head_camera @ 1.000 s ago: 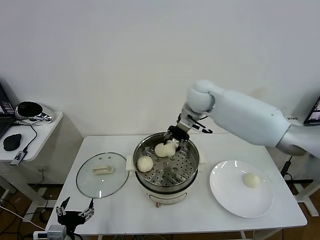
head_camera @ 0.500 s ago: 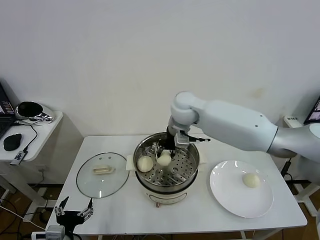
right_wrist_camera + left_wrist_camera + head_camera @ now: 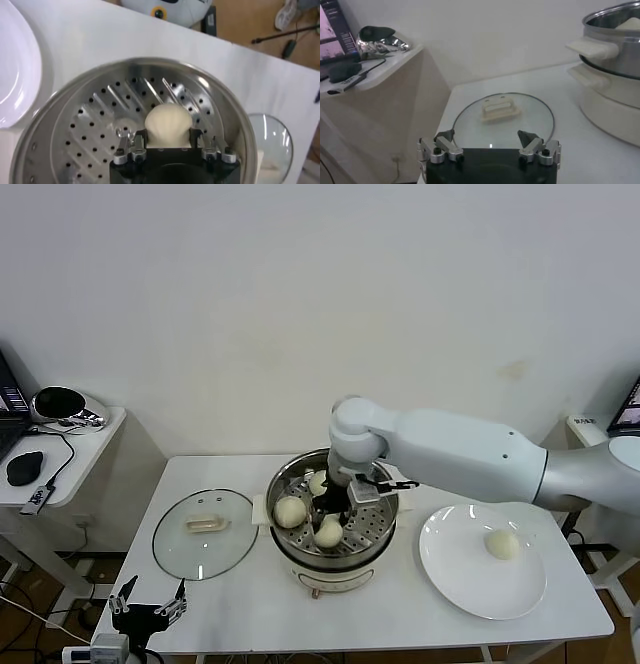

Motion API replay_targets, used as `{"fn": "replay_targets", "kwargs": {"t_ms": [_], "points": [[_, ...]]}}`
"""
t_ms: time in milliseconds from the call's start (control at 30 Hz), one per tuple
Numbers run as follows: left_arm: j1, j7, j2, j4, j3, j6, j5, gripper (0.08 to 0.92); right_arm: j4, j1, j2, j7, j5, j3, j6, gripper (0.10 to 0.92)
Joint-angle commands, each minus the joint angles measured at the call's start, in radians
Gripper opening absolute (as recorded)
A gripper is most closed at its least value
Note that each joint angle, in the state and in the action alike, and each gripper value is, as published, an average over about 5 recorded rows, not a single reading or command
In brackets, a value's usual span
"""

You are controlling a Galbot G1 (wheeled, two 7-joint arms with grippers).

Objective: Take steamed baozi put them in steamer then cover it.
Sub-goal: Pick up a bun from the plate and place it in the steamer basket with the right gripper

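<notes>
My right gripper (image 3: 330, 516) clenches a round cream-white bun (image 3: 329, 532) low over the near part of the shiny steel steamer's (image 3: 382, 542) floor; left gripper (image 3: 148, 608) released

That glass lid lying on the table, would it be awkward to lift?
Probably somewhat. The cover lies flat with its bar handle up, which offers a grip. Glass with a metal rim likely makes it heavy, slippery and breakable. Lying flat on the table, it should slide rather than roll.

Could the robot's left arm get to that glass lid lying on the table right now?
Probably yes. The left gripper hangs open at the table's near corner, and the glass lid lies flat just beyond it with nothing between them. The right gripper is busy in the pot.
</notes>
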Motion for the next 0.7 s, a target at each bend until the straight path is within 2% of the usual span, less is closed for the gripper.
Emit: {"fn": "replay_targets", "kwargs": {"t_ms": [33, 267, 600, 700], "points": [[0.000, -0.001, -0.001, 0.000, 0.000, 0.000, -0.001, 0.823, 0.005, -0.009, 0.004, 0.004, -0.013, -0.020, 0.016, 0.518], [0.001, 0.000, -0.003, -0.004, 0.002, 0.000, 0.000, 0.823, 0.007, 0.003, -0.002, 0.008, 0.010, -0.023, -0.043, 0.541], [0.001, 0.002, 0.000, -0.012, 0.002, 0.001, -0.001, 0.823, -0.009, 0.060, -0.028, -0.063, 0.110, 0.026, -0.140, 0.789], [0.002, 0.004, 0.003, -0.020, 0.001, 0.002, -0.004, 0.823, 0.002, 0.104, -0.080, -0.094, 0.186, 0.056, -0.209, 0.818]]}}
